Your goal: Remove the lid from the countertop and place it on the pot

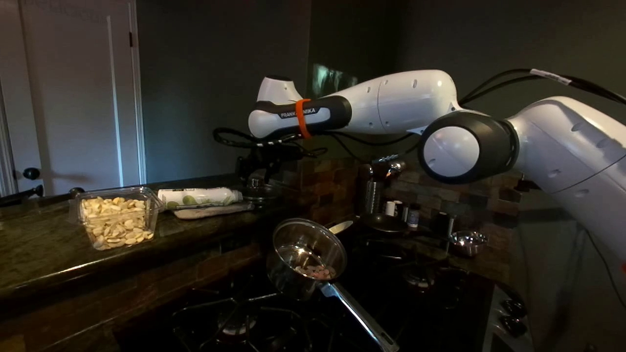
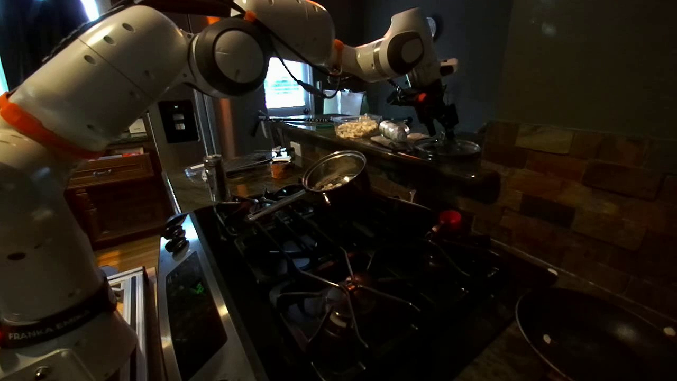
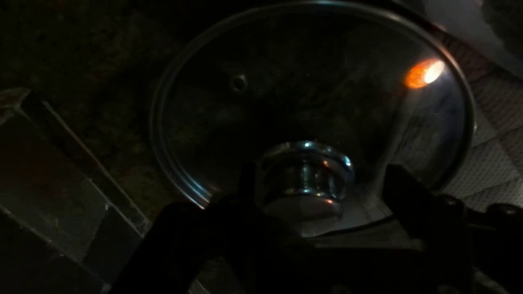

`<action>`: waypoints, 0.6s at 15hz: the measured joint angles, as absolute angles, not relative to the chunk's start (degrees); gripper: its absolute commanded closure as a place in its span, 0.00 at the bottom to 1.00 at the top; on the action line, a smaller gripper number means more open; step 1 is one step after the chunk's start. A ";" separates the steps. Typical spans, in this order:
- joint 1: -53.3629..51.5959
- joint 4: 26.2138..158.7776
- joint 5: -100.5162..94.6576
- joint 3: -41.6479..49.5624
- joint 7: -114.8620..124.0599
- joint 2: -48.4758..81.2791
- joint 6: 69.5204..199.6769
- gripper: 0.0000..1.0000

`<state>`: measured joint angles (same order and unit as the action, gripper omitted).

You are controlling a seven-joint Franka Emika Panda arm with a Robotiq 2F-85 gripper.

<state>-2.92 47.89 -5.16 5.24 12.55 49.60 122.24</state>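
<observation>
A white robot arm [image 1: 411, 105] extends over a stove [image 2: 449, 312], its pincer [image 3: 321, 173] spread wide astride the metal knob [image 3: 304, 177] of a round glass lid [image 3: 312, 110] lying on the dark, mottled counter [image 1: 39, 244]. In the wrist view, the knob stands between the black fingers [image 3: 402, 196], with a clear gap on one side; the light is too dim to tell whether the opposite finger touches it. One side of the lid overlaps a pale quilted sheet [image 3: 494, 167]. Well apart and lower down, a shiny steel pot [image 1: 286, 278] sits on the stove in both exterior views, small pinkish pieces [image 1: 315, 271] showing inside and a long handle [image 1: 359, 317] jutting from its side. A white, green-printed package [image 1: 198, 197] lies near the lid, and beyond it a clear plastic box [image 1: 152, 215] on the counter holds pale pieces [image 1: 117, 222]. A dark pan [image 2: 592, 333] and a small steel bowl [image 1: 468, 249] stand near the tiled wall [image 2: 603, 174].
</observation>
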 measured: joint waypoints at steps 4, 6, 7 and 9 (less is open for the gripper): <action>-2.69 47.40 -5.16 5.32 14.41 50.06 122.24 0.69; -2.53 46.78 -5.16 5.31 15.33 50.09 122.24 0.84; -2.50 46.62 -5.14 5.30 15.72 50.12 122.24 0.92; -2.51 46.41 -5.14 5.29 16.30 50.17 122.24 1.00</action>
